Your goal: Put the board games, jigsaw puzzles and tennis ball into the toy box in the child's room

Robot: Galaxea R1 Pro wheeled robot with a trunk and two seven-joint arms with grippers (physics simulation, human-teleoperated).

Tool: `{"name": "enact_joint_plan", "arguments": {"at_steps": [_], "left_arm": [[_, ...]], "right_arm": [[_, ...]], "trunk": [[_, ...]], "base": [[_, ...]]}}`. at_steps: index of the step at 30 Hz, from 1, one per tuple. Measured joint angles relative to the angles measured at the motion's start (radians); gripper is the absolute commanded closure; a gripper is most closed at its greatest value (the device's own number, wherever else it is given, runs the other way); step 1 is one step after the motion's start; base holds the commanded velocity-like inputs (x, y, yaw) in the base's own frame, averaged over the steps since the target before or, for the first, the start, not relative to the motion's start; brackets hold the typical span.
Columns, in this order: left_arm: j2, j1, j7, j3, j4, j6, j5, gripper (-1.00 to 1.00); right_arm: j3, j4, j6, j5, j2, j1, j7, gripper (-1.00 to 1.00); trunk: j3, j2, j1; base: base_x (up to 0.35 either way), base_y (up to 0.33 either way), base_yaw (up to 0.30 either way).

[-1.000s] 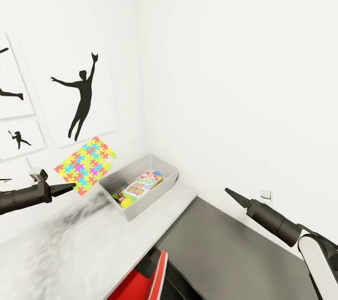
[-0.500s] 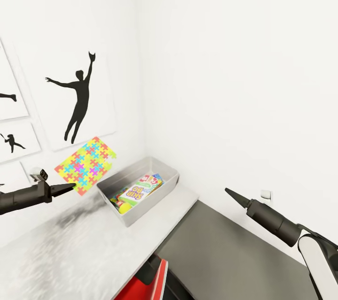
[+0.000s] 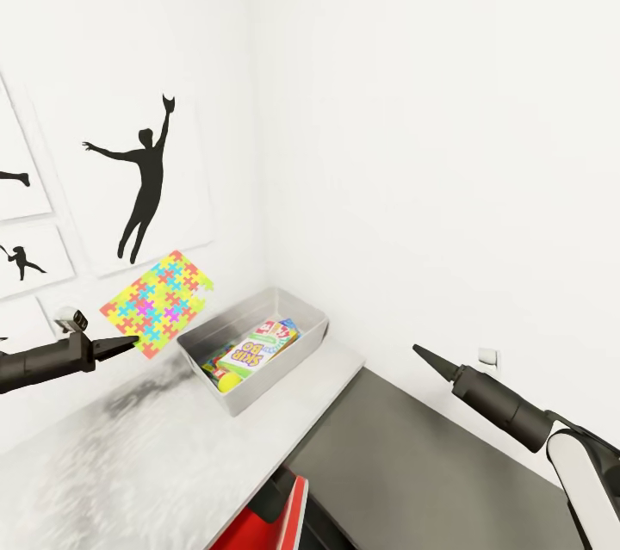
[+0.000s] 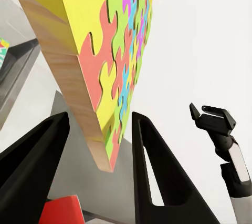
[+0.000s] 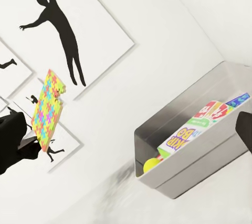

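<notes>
The toy box [image 3: 258, 343] stands open-topped at 12 o'clock, its middle taken by a board game [image 3: 254, 350]. Walls crowd it at 10 and 1. The held jigsaw puzzle hangs above the table [image 3: 129, 455] at 9.

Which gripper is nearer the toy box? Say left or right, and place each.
Left. The left gripper holds the jigsaw puzzle in the air just beside the toy box; the right gripper hangs farther off, over the dark floor.

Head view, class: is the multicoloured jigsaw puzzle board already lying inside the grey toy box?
No: the multicoloured jigsaw puzzle board is held aloft by the left claw, beside the grey toy box.
</notes>
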Motion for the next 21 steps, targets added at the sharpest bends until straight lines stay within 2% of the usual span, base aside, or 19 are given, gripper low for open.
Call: {"name": "enact_joint_plan", "arguments": {"at_steps": [18, 19, 21], "left_arm": [[-0.01, 0.0, 0.0, 0.0, 0.003, -0.001, -0.004, 1.0], [-0.011, -0.001, 0.0, -0.004, 0.004, 0.0, -0.006, 1.0], [-0.02, -0.005, 0.0, -0.035, 0.005, 0.005, -0.012, 1.0]], "right_arm": [[-0.004, 0.0, 0.001, -0.001, 0.0, 0.0, -0.001, -1.0], [-0.004, 0.0, 0.001, -0.001, 0.0, 0.0, -0.001, -1.0], [-0.002, 0.0, 0.001, -0.001, 0.0, 0.0, -0.002, -1.0]], "trunk": [[-0.004, 0.0, 0.0], [-0.005, 0.0, 0.0], [-0.008, 0.0, 0.0]], "base": [[0.0, 0.0, 0.0], [0.0, 0.0, 0.0], [0.0, 0.0, 0.0]]}}
